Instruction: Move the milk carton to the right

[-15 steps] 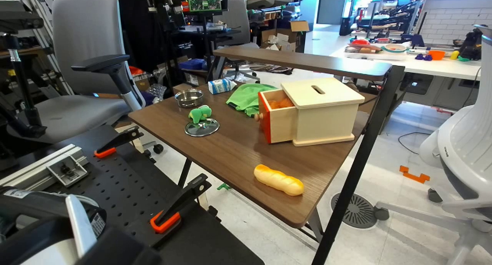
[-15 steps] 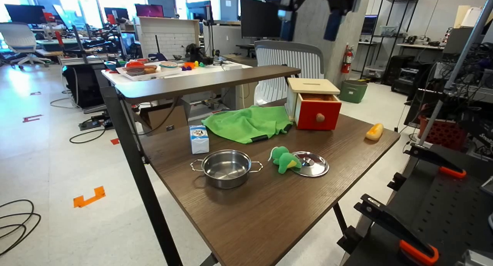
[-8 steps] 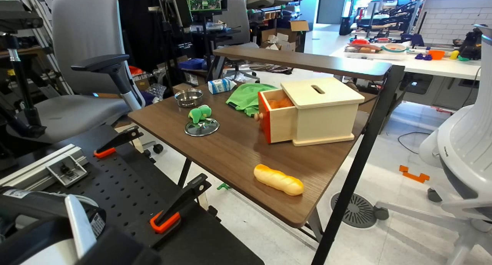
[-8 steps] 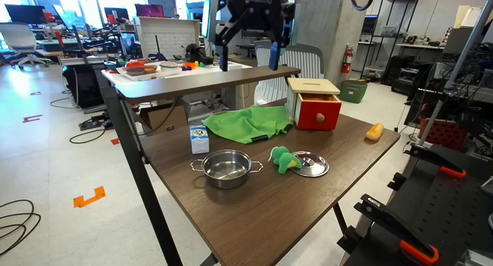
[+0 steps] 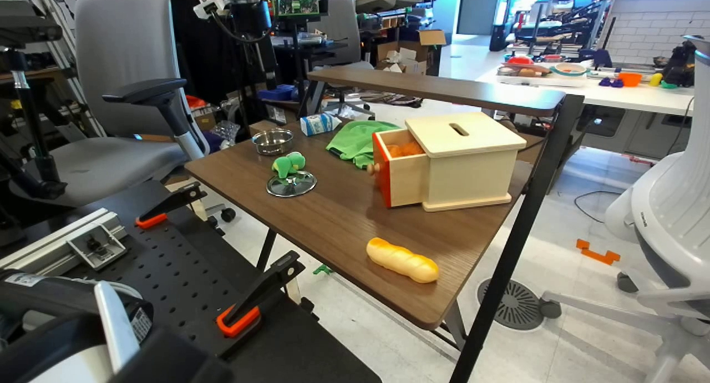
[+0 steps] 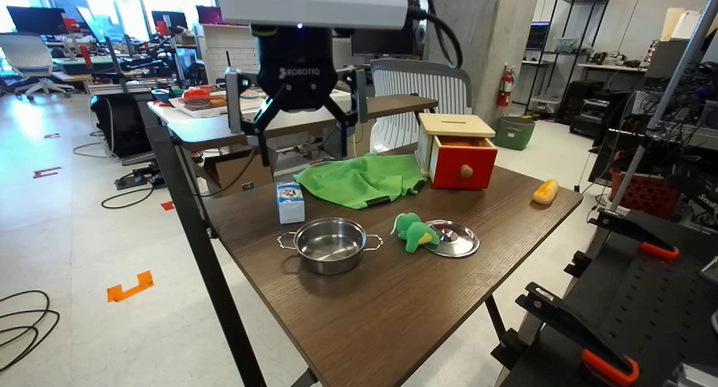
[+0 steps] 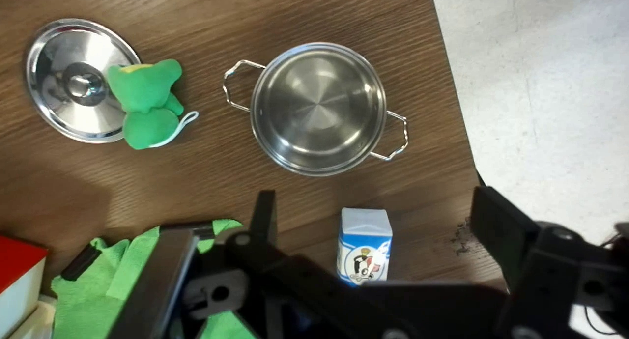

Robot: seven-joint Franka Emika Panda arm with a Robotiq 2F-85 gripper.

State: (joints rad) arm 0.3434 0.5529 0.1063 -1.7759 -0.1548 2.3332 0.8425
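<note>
The small blue-and-white milk carton lies on its side on the brown table, beside the pot and the green cloth. It also shows at the far end of the table in an exterior view. My gripper is open and empty and hangs above the table, higher than the carton. In the wrist view, the carton lies below and between the widely spread fingers of the gripper, nearer to the left finger. The carton's lower part is hidden there behind the gripper body.
A steel pot stands next to the carton. A green cloth, a green plush toy on a lid, a wooden box with a red drawer and a bread roll are on the table. A raised shelf runs behind.
The gripper has come into fuller view, moving leftward and down to above the carton's area in an exterior view. The fingers stay open. The carton and the other objects have not moved.
</note>
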